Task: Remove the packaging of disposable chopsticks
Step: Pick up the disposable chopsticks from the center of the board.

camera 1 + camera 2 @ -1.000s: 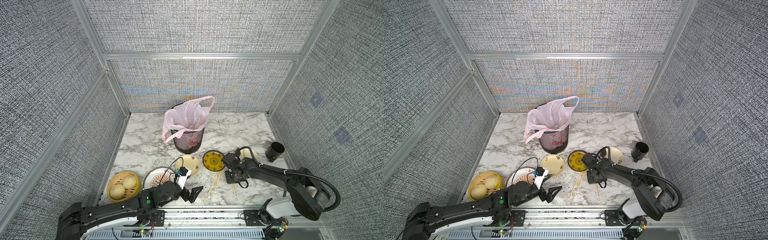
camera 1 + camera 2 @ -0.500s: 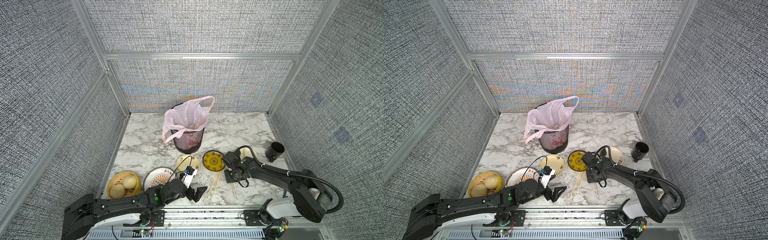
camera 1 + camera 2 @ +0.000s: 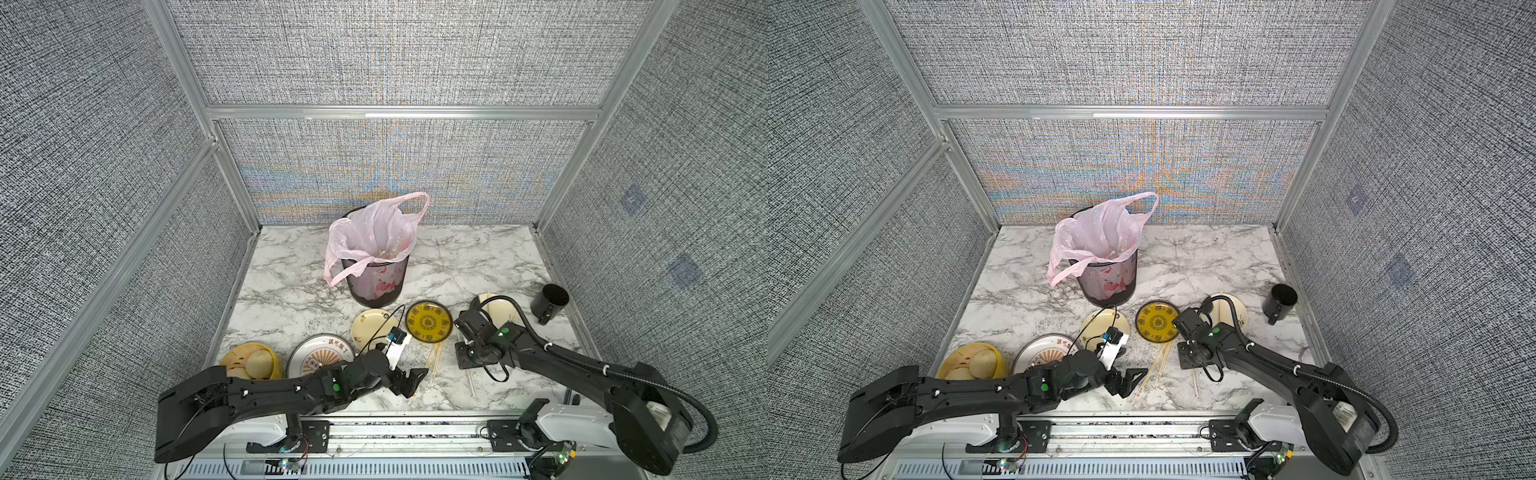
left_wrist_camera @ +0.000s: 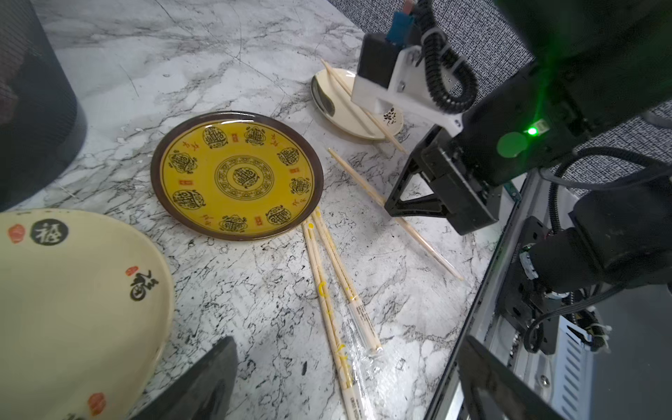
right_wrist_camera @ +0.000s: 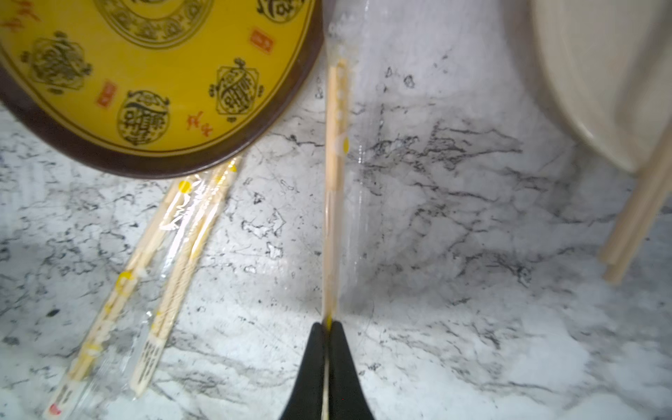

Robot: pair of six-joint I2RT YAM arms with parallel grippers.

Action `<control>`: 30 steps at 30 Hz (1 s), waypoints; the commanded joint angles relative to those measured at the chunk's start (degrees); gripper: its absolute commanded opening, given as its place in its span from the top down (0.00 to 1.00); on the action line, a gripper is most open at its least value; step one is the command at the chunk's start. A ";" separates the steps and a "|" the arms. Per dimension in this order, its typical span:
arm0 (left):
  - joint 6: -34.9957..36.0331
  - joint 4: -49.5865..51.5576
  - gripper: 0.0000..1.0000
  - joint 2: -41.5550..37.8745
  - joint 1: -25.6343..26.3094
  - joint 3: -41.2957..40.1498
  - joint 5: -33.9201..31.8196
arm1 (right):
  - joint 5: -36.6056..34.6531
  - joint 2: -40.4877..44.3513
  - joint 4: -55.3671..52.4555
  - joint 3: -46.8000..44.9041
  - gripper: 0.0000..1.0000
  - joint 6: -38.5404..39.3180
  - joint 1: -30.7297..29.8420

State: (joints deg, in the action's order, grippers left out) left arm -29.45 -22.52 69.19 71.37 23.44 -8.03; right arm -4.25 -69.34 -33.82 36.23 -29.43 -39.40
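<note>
Right gripper [image 5: 329, 327] pinching shut on one sleeved chopstick pair [image 5: 332, 182] held just above the marble [image 5: 454, 236] beside the yellow plate [image 5: 156, 91], left gripper [image 3: 411, 381] hanging wide open, empty, near two more sleeved pairs [image 4: 338, 291].

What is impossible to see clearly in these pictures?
1. Right wrist view: the right gripper hides the near end of the wrapped chopsticks; whether it pinches sleeve only is unclear.
2. Both top views: the right arm covers part of the cream plate.
3. Top views: the pink bag veils what lies in the bin.
</note>
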 commanded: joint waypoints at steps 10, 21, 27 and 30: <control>-0.93 -7.34 0.17 8.38 -0.22 5.79 -6.95 | 7.83 12.54 10.10 -4.54 1.00 3.49 -0.02; -1.17 -7.42 0.17 14.79 -3.55 13.06 -10.99 | 10.19 21.77 21.84 -9.36 1.00 4.62 -4.51; -1.02 -10.46 0.24 15.02 -4.22 13.64 -9.00 | 9.81 24.66 25.46 -10.23 1.00 7.83 -7.96; -1.05 -9.82 0.31 15.34 -4.18 14.79 -7.76 | 8.69 22.82 27.14 -10.56 1.00 8.63 -8.82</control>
State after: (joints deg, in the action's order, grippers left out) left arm -30.48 -30.24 84.31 67.24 37.32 -17.69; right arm 5.56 -45.52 -9.78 25.87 -22.65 -47.66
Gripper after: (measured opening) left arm 0.711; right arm 0.059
